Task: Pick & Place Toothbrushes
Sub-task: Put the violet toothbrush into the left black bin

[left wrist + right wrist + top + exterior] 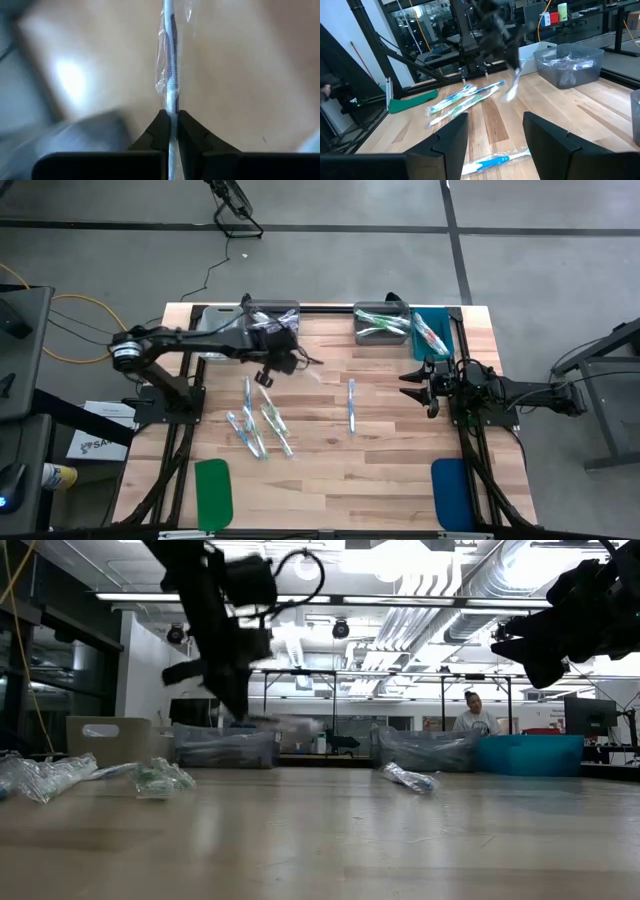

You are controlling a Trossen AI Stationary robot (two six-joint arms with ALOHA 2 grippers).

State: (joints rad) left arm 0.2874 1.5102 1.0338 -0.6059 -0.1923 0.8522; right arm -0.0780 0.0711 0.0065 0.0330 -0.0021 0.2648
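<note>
Your left pincer [170,125] is clamped on a wrapped toothbrush [171,60], the dark fingertips [159,131] pressed against it from both sides, with most of its length sticking out beyond them. In the high view that pincer [266,374] hangs over the tabletop [390,470] near the far-left corner, just in front of the left grey bin [214,318]; the low view shows it lifted clear of the wood.

Your right pincer [492,132] stands wide, nothing between its fingers. It waits by the right edge of the tabletop, in front of the teal bin [444,340].

Loose toothbrushes lie on the wood: a cluster [258,422] toward the left side, below the left pincer, and a single blue one [352,406] near the middle, apart from the rest.

Along the far edge, the left grey bin holds a heap of clear-wrapped toothbrushes. The middle grey bin [362,332] holds a few with green accents [384,326]. The teal bin beside it has at least one wrapped toothbrush [431,335] in it.

A green pad [213,492] lies at the near-left corner and a blue pad [451,492] at the near-right corner.
</note>
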